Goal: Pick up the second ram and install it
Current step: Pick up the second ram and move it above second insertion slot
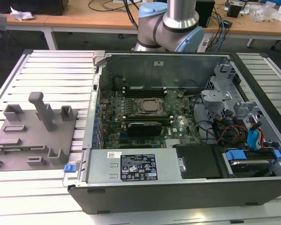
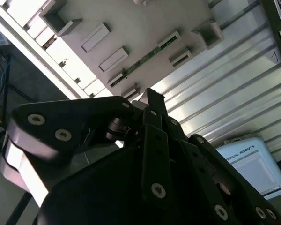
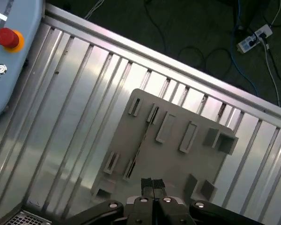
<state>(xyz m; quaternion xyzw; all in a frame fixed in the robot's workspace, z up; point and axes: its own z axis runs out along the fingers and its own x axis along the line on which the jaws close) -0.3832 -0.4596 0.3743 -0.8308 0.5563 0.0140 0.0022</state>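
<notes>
The second ram [image 2: 143, 58] is a thin green stick lying on edge in the grey fixture plate [image 2: 131, 23], held between small grey blocks. In the first wrist view the ram [image 3: 141, 140] shows as a narrow line across the fixture plate [image 3: 178, 164]. My gripper [image 3: 152, 182] hangs above the plate's near edge, well clear of the stick, shut with nothing between its fingers. In the second wrist view the gripper [image 2: 152, 98] points at the plate with its black fingers pressed together. The fixture plate [image 1: 23, 140] lies at the exterior view's left.
An open computer case [image 1: 178, 187] sits on the slatted aluminium table [image 1: 51, 65], with the CPU socket [image 1: 150, 105] and a black card [image 1: 143, 127] inside. A teach pendant [image 3: 8, 37] with a red button lies on the table. Cables [image 3: 253, 40] trail on the floor.
</notes>
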